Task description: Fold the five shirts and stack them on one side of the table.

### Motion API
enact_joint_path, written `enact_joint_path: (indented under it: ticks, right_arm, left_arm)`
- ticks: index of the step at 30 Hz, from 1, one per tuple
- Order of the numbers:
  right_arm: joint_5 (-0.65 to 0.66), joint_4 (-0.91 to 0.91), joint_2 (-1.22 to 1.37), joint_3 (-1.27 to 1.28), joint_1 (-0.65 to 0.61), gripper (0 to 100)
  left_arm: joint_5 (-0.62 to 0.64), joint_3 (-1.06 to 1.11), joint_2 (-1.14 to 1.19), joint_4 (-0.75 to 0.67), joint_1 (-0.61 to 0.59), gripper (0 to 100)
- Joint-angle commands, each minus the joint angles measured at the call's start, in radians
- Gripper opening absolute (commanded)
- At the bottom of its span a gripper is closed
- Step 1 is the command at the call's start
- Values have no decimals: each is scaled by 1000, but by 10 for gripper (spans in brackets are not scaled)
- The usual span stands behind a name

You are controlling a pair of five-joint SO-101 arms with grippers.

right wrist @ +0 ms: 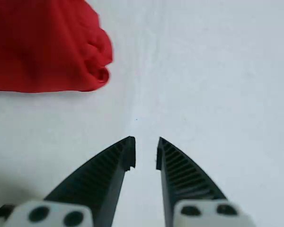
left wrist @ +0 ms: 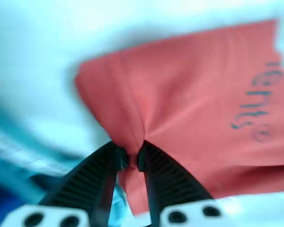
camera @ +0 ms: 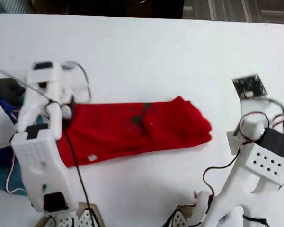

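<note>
A red shirt point(camera: 142, 125) lies as a long folded band across the middle of the white table point(camera: 146, 47). My left gripper point(left wrist: 131, 158) is shut on a pinch of cloth at the shirt's left end, where the red fabric point(left wrist: 194, 104) bunches into creases between the black fingers. From above, that gripper point(camera: 66, 111) sits at the shirt's left edge. My right gripper point(right wrist: 145, 152) hovers over bare table with its fingers slightly open and nothing between them. The shirt's rumpled right end point(right wrist: 42, 42) lies apart from it. The right arm point(camera: 267, 161) stands right of the shirt.
A heap of other shirts point(camera: 0, 142) in blue, teal, white and dark cloth lies at the table's left edge, beside the left arm point(camera: 38, 156); blue and teal cloth point(left wrist: 9, 189) sits close to the left gripper. The table's far edge runs along the top.
</note>
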Motion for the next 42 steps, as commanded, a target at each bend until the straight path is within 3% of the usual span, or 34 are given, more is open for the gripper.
enact_joint_path:
  ticks: [1, 4, 9, 15, 21, 27, 31, 36, 42]
  right_arm:
    - [31, -317, -28, 245, 81, 60]
    - [29, -478, -27, 376, 113, 60]
    - [26, -680, -27, 569, 116, 58]
    - [-101, -981, -30, 764, 179, 56]
    - [-120, -993, -27, 763, 194, 56]
    - [-198, -995, -27, 761, 257, 56]
    - [-264, -1033, -27, 761, 300, 56]
    - [-267, -1035, -27, 761, 300, 56]
    - [-267, -1036, -27, 763, 298, 56]
  left_arm:
    - [-14, -254, 44, 94, -21, 25]
    - [-11, -331, 114, 94, -26, 25]
    - [-8, -265, 133, 95, 29, 25]
    - [-12, -101, -55, 97, 133, 25]
    - [-66, 65, -377, 95, 321, 25]
    - [-63, 13, -539, 92, 545, 25]
    - [-51, -84, -537, 87, 654, 25]
    - [81, -196, -470, 35, 753, 25]
    - [129, -303, -307, -8, 879, 25]
